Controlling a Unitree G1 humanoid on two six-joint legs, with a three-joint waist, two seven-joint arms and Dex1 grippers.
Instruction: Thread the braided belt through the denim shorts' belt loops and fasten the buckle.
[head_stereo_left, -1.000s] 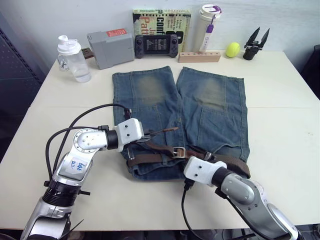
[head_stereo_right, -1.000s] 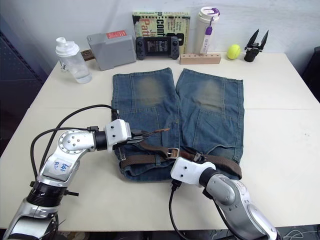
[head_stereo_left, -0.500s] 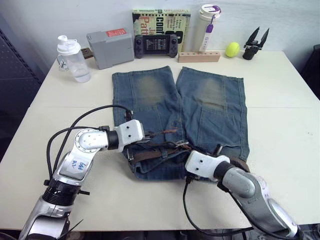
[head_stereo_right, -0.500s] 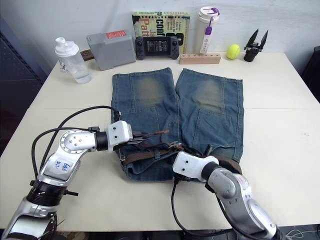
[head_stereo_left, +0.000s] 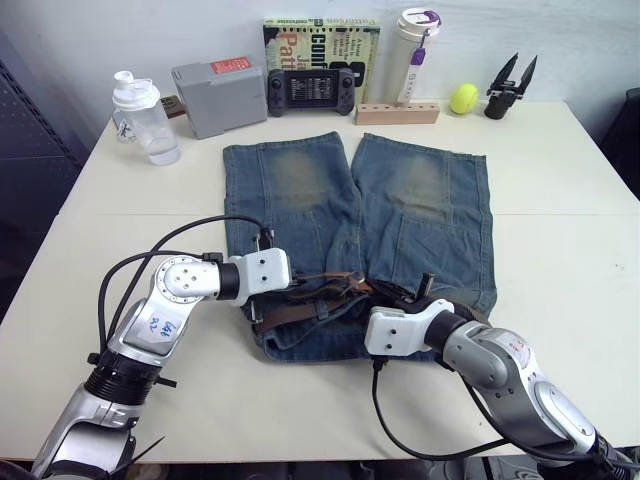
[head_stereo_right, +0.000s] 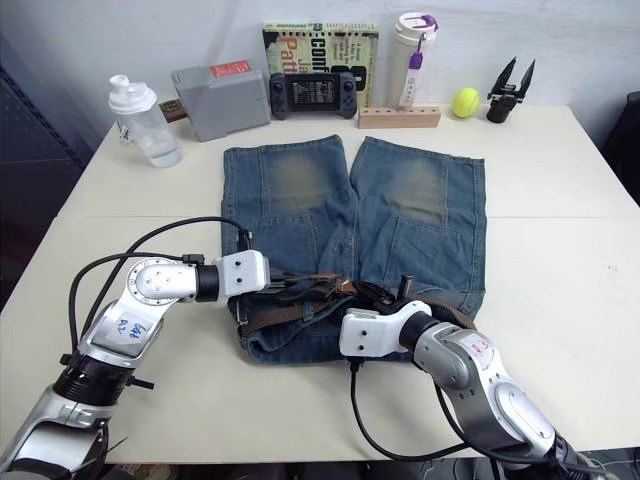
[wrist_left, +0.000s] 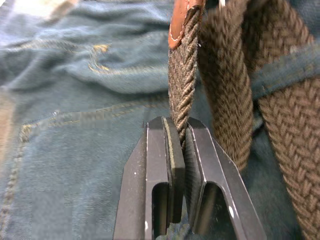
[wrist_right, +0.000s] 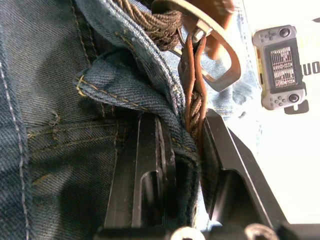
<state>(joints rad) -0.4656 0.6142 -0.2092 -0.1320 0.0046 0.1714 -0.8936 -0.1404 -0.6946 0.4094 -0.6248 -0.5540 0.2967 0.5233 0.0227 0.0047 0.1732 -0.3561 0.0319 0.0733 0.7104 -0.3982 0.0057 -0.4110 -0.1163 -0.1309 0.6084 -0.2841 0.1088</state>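
Left wrist view: fingers (wrist_left: 172, 150) pinch the limp braided belt (wrist_left: 182, 95) below its stiffer leather tip, the better hold.

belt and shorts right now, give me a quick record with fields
braided belt: lies along the waistband of the denim shorts, at the near end of the table
belt loops: one loop crosses the belt
left gripper: fingers shut on the belt's woven strap below its leather tip
right gripper: fingers clamp the strap and a fold of waistband denim beside the buckle
buckle state: not fastened, no strap through the frame
behind the shorts: shaker bottle, grey box, game console, tennis ball
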